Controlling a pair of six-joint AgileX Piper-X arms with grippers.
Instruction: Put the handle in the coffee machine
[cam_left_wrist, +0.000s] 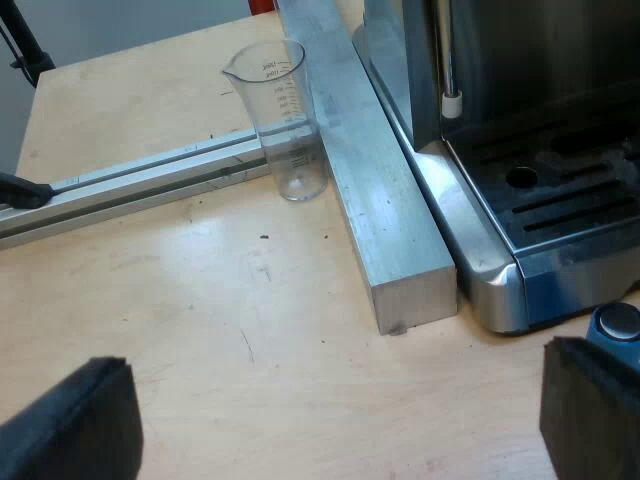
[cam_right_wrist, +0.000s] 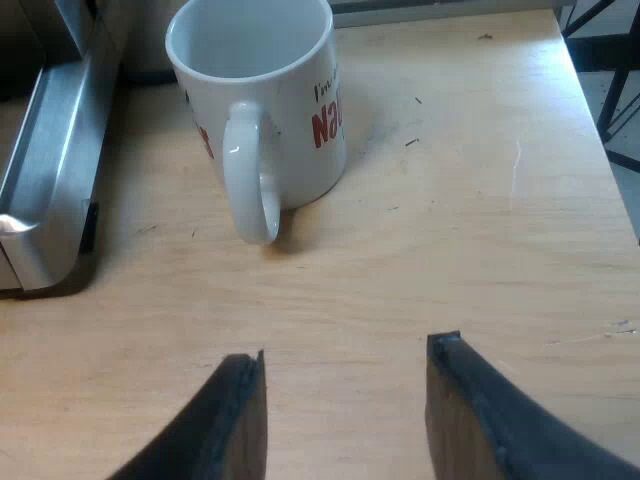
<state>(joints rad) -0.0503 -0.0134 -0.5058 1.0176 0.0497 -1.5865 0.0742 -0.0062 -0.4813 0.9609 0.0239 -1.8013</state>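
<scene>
Wooden table (cam_left_wrist: 200, 320) under both arms. Over bare wood, the left gripper (cam_left_wrist: 330, 420) has its fingers spread wide with nothing between them, near the front corner of the espresso machine (cam_left_wrist: 540, 200) and its drip tray. Blue tamper (cam_left_wrist: 615, 325) sits at the machine's front, just beside one left finger. Measuring glass (cam_left_wrist: 285, 120) stands upright, just beside the aluminium bar (cam_left_wrist: 385, 220) that lies along the machine's side; a thinner rail (cam_left_wrist: 130, 185) runs behind the glass. The right gripper (cam_right_wrist: 345, 410) is open and empty, over wood. White mug (cam_right_wrist: 260, 90) with red lettering stands upright near the machine's base, its handle toward the gripper.
</scene>
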